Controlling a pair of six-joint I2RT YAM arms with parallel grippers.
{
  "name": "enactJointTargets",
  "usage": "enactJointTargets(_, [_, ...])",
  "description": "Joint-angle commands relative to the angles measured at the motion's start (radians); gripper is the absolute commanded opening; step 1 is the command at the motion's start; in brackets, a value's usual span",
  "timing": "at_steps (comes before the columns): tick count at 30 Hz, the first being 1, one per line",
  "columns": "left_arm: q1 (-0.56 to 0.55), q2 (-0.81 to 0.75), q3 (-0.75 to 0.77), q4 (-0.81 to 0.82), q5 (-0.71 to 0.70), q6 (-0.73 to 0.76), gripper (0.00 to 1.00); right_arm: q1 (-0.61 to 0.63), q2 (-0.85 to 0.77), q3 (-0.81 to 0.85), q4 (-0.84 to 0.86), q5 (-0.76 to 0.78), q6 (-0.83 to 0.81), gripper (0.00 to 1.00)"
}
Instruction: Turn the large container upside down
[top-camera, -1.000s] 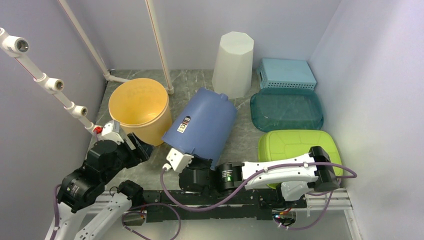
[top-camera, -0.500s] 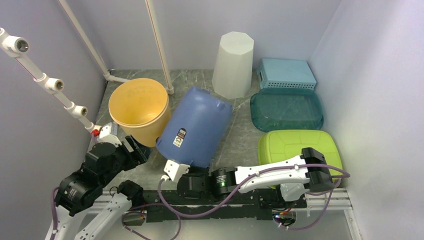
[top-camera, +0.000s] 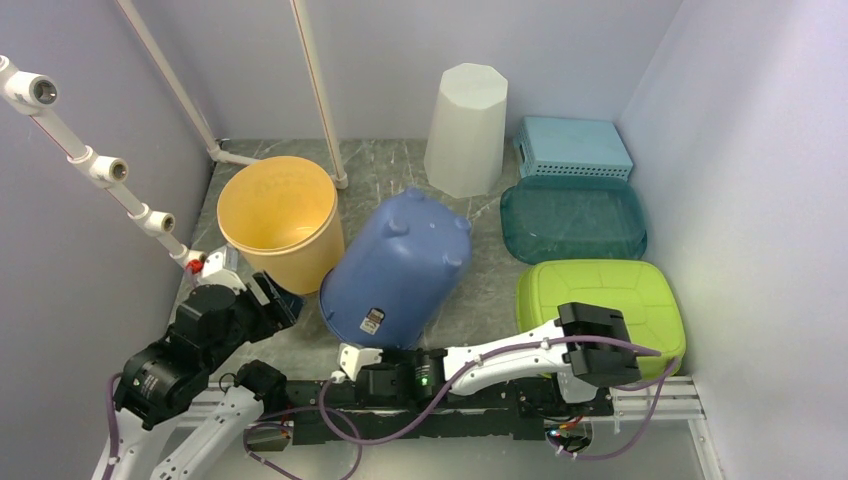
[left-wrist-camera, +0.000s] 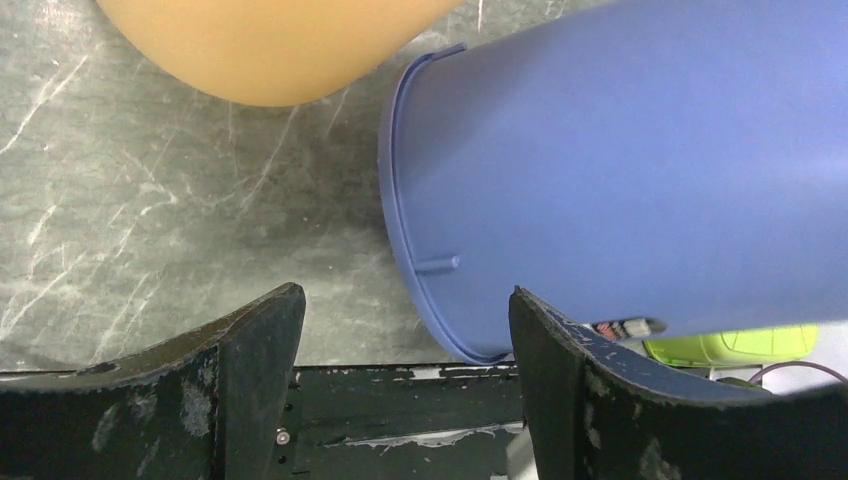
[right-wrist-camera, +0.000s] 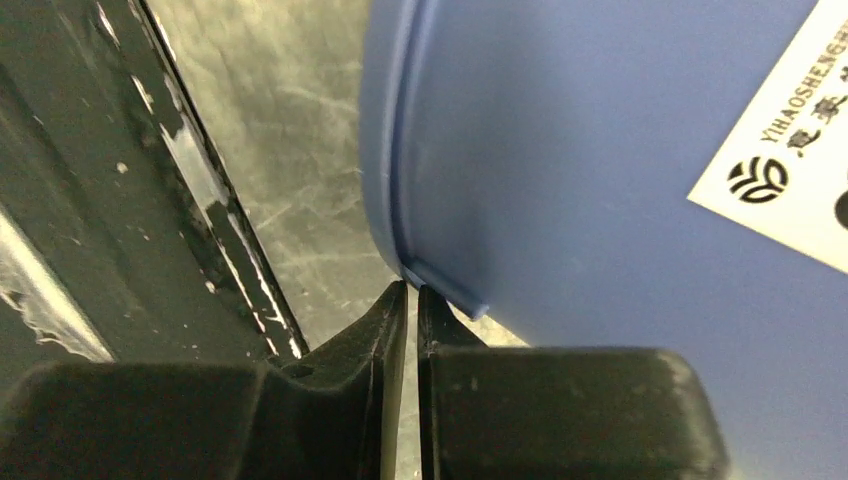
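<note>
The container (top-camera: 395, 265) sits mid-worktop (top-camera: 480, 285), with the bucket (top-camera: 280, 215) just beside it on the left. A bin (top-camera: 466, 115) stands behind it. At right, a crate (top-camera: 572, 145) lies rearmost, a tub (top-camera: 572, 220) before it, and a second tub (top-camera: 600, 295) nearest.

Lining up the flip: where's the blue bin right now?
Overhead view: the blue bin sits centre-front, tipped with its base up, between the yellow bucket on the left and the green tub on the right.

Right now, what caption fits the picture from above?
Blue bucket tipped nearly upside down beside the yellow bucket, right end effector pinching its rim, left end effector open.
</note>
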Motion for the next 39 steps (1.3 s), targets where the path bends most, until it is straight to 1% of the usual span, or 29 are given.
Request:
enactJointTargets(1, [-0.002,-0.011,-0.027,0.018,0.005,-0.028,0.80,-0.020,0.028,-0.044,0.046,-0.021,-0.023,0.00])
enactJointTargets(4, [-0.002,0.001,-0.048,0.045,0.027,-0.028,0.79,-0.036,0.037,-0.069,0.074,-0.038,-0.066,0.00])
enactJointTargets(7, [-0.001,0.023,-0.041,0.036,0.019,-0.034,0.79,-0.052,0.041,-0.079,0.081,-0.049,-0.092,0.00])
enactJointTargets(10, [-0.003,0.031,-0.039,0.033,0.013,-0.033,0.80,-0.058,0.039,-0.072,0.060,-0.044,-0.087,0.00])
enactJointTargets(13, [-0.001,0.032,-0.043,0.038,0.012,-0.036,0.80,-0.058,-0.011,-0.069,0.053,-0.058,-0.052,0.00])
enactJointTargets(17, [-0.001,0.047,-0.044,0.043,0.013,-0.031,0.81,-0.056,-0.106,-0.033,0.009,-0.094,0.037,0.00])
enactJointTargets(19, [-0.001,0.063,-0.050,0.061,0.035,-0.020,0.81,-0.056,-0.158,0.000,-0.014,-0.133,0.089,0.00])
enactJointTargets(21, [-0.001,0.088,-0.053,0.076,0.058,-0.014,0.80,-0.055,-0.223,0.017,0.006,-0.170,0.121,0.01])
enactJointTargets(22, [-0.002,0.099,-0.056,0.084,0.068,-0.011,0.80,-0.053,-0.264,0.022,0.023,-0.187,0.133,0.06])
enactJointTargets(23, [-0.002,0.112,-0.059,0.094,0.075,-0.010,0.80,-0.052,-0.300,0.021,0.044,-0.199,0.143,0.13])
enactJointTargets(25, [-0.002,0.131,-0.071,0.128,0.096,-0.004,0.80,-0.052,-0.385,0.010,0.090,-0.201,0.162,0.31])
enactJointTargets(27, [-0.002,0.152,-0.093,0.201,0.144,0.015,0.80,-0.052,-0.464,-0.013,0.136,-0.176,0.179,0.43])
enactJointTargets(29, [-0.002,0.181,-0.120,0.302,0.211,0.028,0.79,-0.052,-0.531,-0.043,0.174,-0.129,0.193,0.46])
enactJointTargets(31, [-0.002,0.228,-0.149,0.415,0.281,0.028,0.77,-0.053,-0.569,-0.049,0.156,-0.047,0.216,0.51])
enactJointTargets(32, [-0.002,0.275,-0.160,0.468,0.310,0.024,0.77,-0.054,-0.578,-0.043,0.127,0.004,0.238,0.54])
enactJointTargets(35, [-0.002,0.406,-0.170,0.649,0.376,0.020,0.75,-0.067,-0.574,-0.014,-0.004,0.172,0.335,0.58])
enactJointTargets(37, [-0.005,0.499,-0.156,0.744,0.406,0.017,0.75,-0.089,-0.580,-0.011,-0.054,0.227,0.397,0.59])
enactJointTargets(39, [-0.015,0.588,-0.131,0.820,0.406,0.020,0.75,-0.128,-0.603,-0.019,-0.079,0.216,0.467,0.59])
